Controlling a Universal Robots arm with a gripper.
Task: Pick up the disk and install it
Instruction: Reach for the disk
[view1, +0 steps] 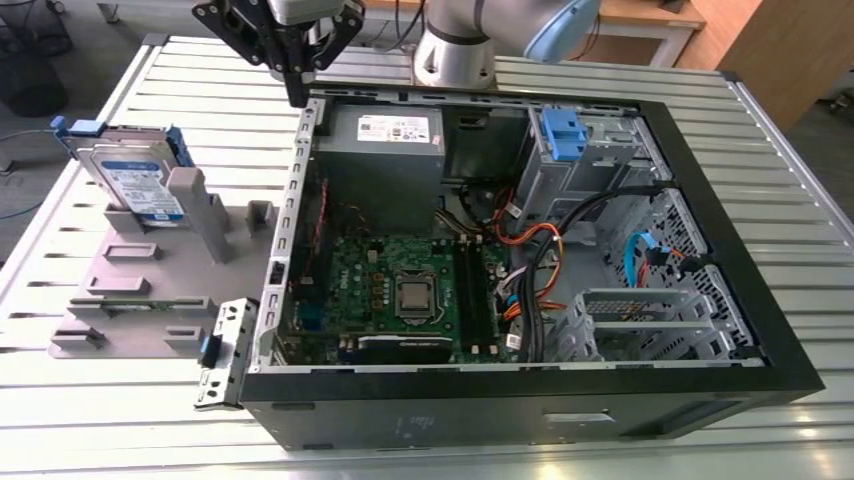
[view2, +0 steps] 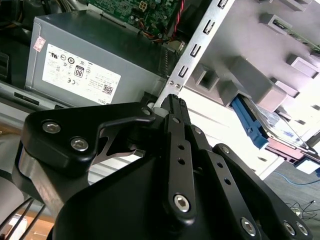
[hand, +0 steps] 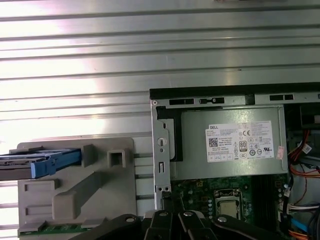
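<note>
The disk (view1: 134, 182), a silver drive with a white-and-blue label and blue side rails, stands on edge in a grey holder (view1: 147, 290) on the exterior view's left. The second wrist view shows the disk (view2: 282, 125) beyond the case wall, and the first wrist view catches its blue rail (hand: 52, 162). My gripper (view1: 294, 96) hangs over the back left corner of the open computer case (view1: 534, 400), well apart from the disk. Its black fingers (view2: 173, 107) are pressed together with nothing between them.
The grey power supply (view1: 384, 135) with a white sticker sits inside the case just below my gripper. A blue latch (view1: 563, 135) marks the drive bay at the back right. The motherboard (view1: 400, 290) and cables (view1: 561, 250) lie inside. Everything rests on a slatted metal table (view1: 80, 420).
</note>
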